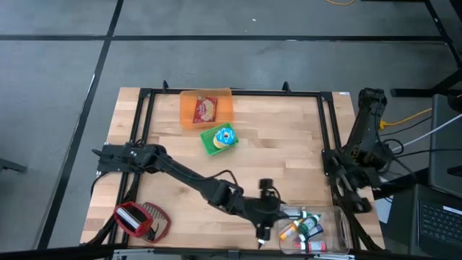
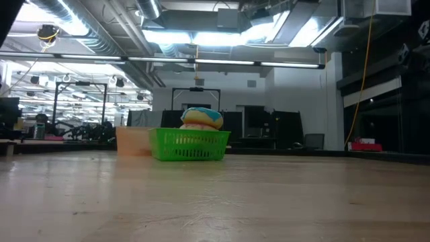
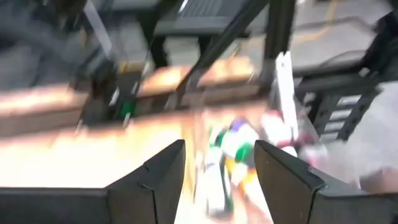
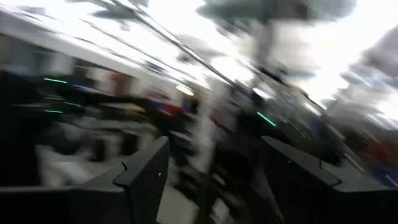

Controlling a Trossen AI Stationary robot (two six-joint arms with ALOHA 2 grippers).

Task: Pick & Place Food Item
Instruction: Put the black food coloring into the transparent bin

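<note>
At the near right corner of the pale wooden desk [image 1: 289,144] sits a clear plastic bin [image 1: 339,215] full of small food items [image 1: 303,227]: green, yellow, orange and white pieces, probably toy packets and bottles, though too blurred for us to name singly. The left tool [image 1: 263,232] hangs at the bin's left edge, just beside the pile. In the left wrist view its two dark fingers [image 3: 163,169] stand spread, with nothing between them and the jumble ahead.

We judge the items light and rigid, plastic-skinned, so likely slippery and prone to roll or shift against their neighbours. We would take one lying on top, across its narrow body near mid-length, not by a cap or a tapered end. We press moderately; crushing seems unlikely, squirting out sideways is the risk.

Likely destinations lie close together at the far side: a small green mesh basket [image 1: 219,139] already holding a round multicoloured item, and a translucent orange container [image 1: 206,108] with a red packet inside.

The right tool [image 4: 211,180] moves above the desk's right edge, fingers spread, empty. An open red case sits at the near left corner.
</note>
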